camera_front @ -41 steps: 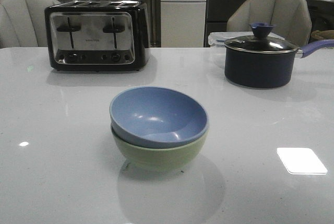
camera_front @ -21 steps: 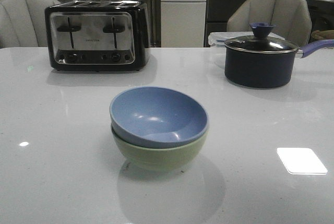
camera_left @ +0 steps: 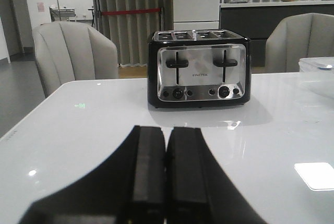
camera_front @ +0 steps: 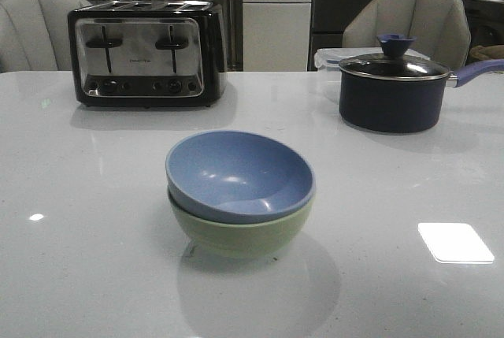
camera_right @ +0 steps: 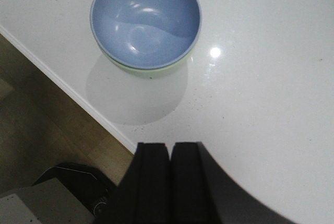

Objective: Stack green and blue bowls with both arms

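The dusty blue bowl sits nested inside the pale green bowl in the middle of the white table, a little tilted. The right wrist view shows the same stack from above, the blue bowl over the green rim. Neither arm shows in the front view. My left gripper is shut and empty, well above the table, facing the toaster. My right gripper is shut and empty, held apart from the bowls above the table's front edge.
A black and chrome toaster stands at the back left. A dark lidded saucepan with a purple handle stands at the back right, a clear container behind it. The table's front edge and wooden floor show in the right wrist view.
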Action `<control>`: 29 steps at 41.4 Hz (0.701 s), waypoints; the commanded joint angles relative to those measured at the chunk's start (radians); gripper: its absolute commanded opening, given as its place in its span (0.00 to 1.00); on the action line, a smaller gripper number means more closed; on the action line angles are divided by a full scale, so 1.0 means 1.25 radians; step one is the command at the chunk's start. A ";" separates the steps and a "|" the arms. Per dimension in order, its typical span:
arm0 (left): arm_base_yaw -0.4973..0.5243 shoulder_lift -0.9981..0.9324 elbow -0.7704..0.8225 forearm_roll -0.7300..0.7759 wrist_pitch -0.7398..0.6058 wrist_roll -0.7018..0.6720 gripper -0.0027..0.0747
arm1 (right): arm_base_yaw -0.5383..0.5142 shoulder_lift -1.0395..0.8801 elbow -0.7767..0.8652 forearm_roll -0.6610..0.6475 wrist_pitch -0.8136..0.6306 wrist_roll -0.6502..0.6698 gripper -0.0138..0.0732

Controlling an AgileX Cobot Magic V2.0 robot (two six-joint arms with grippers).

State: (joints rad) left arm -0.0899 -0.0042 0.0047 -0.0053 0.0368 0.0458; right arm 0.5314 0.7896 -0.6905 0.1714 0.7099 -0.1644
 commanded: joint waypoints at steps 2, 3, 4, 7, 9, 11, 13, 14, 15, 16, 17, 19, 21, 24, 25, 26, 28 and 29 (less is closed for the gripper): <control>-0.005 -0.017 0.003 -0.006 -0.076 -0.001 0.16 | 0.000 -0.008 -0.020 -0.001 -0.049 -0.003 0.20; -0.005 -0.017 0.003 -0.006 -0.076 -0.001 0.16 | 0.000 -0.008 -0.020 -0.001 -0.049 -0.003 0.20; -0.005 -0.017 0.003 -0.006 -0.076 -0.001 0.16 | 0.000 -0.008 -0.020 -0.001 -0.049 -0.003 0.20; -0.005 -0.017 0.003 -0.006 -0.076 -0.001 0.16 | 0.000 -0.008 -0.020 -0.001 -0.049 -0.003 0.20; -0.005 -0.017 0.003 -0.006 -0.076 -0.001 0.16 | 0.000 -0.008 -0.020 -0.001 -0.049 -0.003 0.20; -0.005 -0.017 0.003 -0.006 -0.076 -0.001 0.16 | 0.000 -0.008 -0.020 -0.001 -0.049 -0.003 0.20; -0.005 -0.017 0.003 -0.006 -0.076 -0.001 0.16 | 0.000 -0.008 -0.020 -0.001 -0.049 -0.003 0.20; -0.005 -0.017 0.003 -0.006 -0.076 -0.001 0.16 | 0.000 -0.008 -0.020 -0.001 -0.049 -0.003 0.20; -0.005 -0.017 0.003 -0.006 -0.076 -0.001 0.16 | 0.000 -0.008 -0.020 -0.001 -0.049 -0.003 0.20; -0.005 -0.017 0.003 -0.006 -0.076 -0.001 0.16 | 0.000 -0.008 -0.020 -0.001 -0.049 -0.003 0.20; -0.005 -0.017 0.003 -0.006 -0.076 -0.001 0.16 | 0.000 -0.008 -0.020 -0.001 -0.049 -0.003 0.20; -0.005 -0.017 0.003 -0.006 -0.076 -0.001 0.16 | 0.000 -0.008 -0.020 -0.001 -0.049 -0.003 0.20; -0.005 -0.017 0.003 -0.006 -0.076 -0.001 0.16 | 0.000 -0.008 -0.020 -0.001 -0.049 -0.003 0.20; -0.005 -0.017 0.003 -0.006 -0.076 -0.001 0.16 | -0.001 -0.021 -0.012 -0.001 -0.052 -0.003 0.20; -0.005 -0.017 0.003 -0.006 -0.076 -0.001 0.16 | -0.007 -0.033 -0.004 -0.013 -0.059 -0.003 0.20; -0.005 -0.017 0.003 -0.006 -0.076 -0.001 0.16 | -0.015 -0.042 0.003 -0.018 -0.066 -0.004 0.20; -0.005 -0.017 0.003 -0.006 -0.076 -0.001 0.16 | -0.042 -0.073 0.026 -0.024 -0.089 -0.004 0.20; -0.005 -0.017 0.003 -0.006 -0.076 -0.001 0.16 | -0.062 -0.095 0.039 -0.025 -0.103 -0.004 0.20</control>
State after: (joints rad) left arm -0.0899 -0.0042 0.0047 -0.0053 0.0368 0.0475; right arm 0.5009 0.7295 -0.6459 0.1596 0.6861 -0.1644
